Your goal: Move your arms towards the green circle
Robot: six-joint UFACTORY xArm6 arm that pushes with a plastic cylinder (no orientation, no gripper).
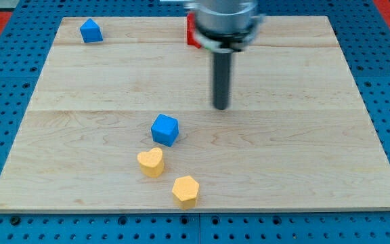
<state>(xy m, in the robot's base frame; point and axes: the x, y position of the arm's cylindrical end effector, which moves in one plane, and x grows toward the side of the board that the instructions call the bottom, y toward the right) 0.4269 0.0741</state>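
Green circle block does not show anywhere on the pale wooden counter point(283, 156); my tip point(221, 107) moves over bare wood right of centre, with no hand on the rod to be open or closed. A red block point(192, 34) sits partly hidden behind the arm at the far edge, a blue triangular block point(91, 31) lies far left, and a blue cube point(164, 129), a yellow heart block point(151, 162) and a yellow hexagon block point(185, 190) cluster near left of my tip, well apart from it.
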